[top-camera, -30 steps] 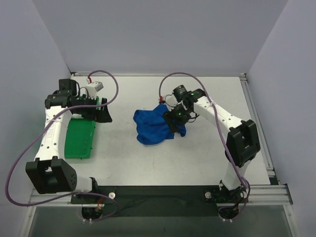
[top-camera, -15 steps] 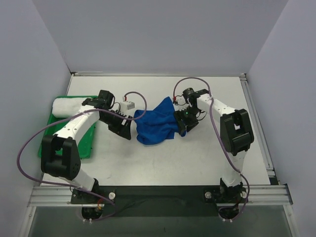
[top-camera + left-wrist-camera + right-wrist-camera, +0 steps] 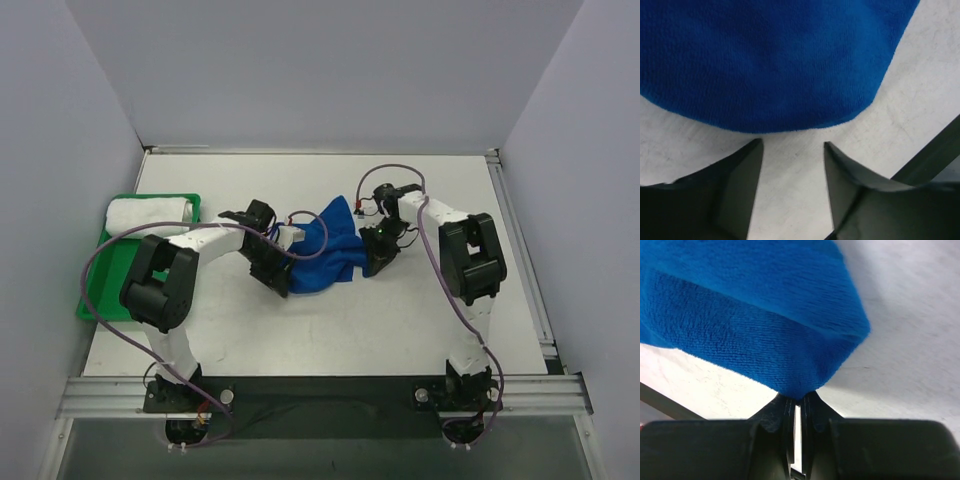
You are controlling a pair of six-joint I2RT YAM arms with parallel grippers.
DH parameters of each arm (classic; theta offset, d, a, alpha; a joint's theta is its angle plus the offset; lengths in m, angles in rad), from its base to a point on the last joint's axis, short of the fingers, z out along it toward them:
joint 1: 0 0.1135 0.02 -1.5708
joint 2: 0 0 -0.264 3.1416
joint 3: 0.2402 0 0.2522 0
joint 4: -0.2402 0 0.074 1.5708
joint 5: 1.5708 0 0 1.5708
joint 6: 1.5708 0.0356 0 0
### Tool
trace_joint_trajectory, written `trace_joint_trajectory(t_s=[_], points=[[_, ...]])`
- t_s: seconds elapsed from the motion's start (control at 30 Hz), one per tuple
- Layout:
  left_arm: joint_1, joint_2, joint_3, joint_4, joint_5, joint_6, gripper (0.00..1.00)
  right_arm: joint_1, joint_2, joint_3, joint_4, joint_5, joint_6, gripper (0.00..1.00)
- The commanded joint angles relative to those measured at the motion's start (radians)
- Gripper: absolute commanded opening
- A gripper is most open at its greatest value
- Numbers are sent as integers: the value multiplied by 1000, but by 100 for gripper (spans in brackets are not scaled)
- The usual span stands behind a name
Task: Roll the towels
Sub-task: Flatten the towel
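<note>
Take the worktop [image 3: 330, 320] as your reference: it is a pale, matt surface, and both wrist views show you fine scuffs and faint dark marks on it at close range. Walls close it off at the back and on both sides. A metal rail [image 3: 519, 250] runs along its right edge.

You find two items lying directly on it. The blue towel [image 3: 325, 250] lies slightly behind the centre, bunched into folds, not spread flat. In the left wrist view, its rounded edge rests on the surface. The green tray [image 3: 108, 262] lies flat at the left side, just beside the left wall and apart from the blue towel.
</note>
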Motion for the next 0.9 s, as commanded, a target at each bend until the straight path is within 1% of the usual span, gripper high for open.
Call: trace_joint_trajectory(t_s=[0.0,0.07,0.1,0.17,0.2,0.27,0.3,0.43,0.53,0.6,0.67,0.73,0.77,0.83,0.87], points=[[-7,35,60,80,-9,-28,57,-48,-29,19,-35,-50,6,0],[-7,52,66,83,-4,-28,42,-65,-63,5,-35,-78,4,0],[-7,54,71,83,-3,-28,25,-78,-78,-15,-35,-86,2,0],[2,42,77,79,6,-27,6,-91,-133,-44,-37,-93,-10,0],[7,33,77,74,14,-24,0,-97,-155,-82,-38,-95,-16,0],[30,-6,74,61,25,-19,0,-108,-227,-124,-43,-100,-39,0],[36,-21,71,54,26,-5,0,-109,-254,-173,-46,-98,-50,0],[80,-118,74,18,28,21,0,-112,-385,-247,-68,-72,-103,0],[109,-153,100,-13,45,19,0,-114,-448,-228,-92,-70,-117,0],[117,-162,132,-28,71,10,0,-115,-471,-167,-103,-90,-96,0],[122,-179,140,-33,147,10,2,-114,-479,-83,-104,-139,-73,0],[122,-210,129,-19,199,-10,12,-112,-477,-25,-103,-193,-33,0],[122,-222,111,-9,215,-21,24,-112,-474,39,-103,-211,-22,0],[125,-271,93,33,247,-45,36,-112,-469,106,-98,-238,8,0],[125,-288,80,45,256,-51,46,-112,-463,162,-94,-256,21,0]])
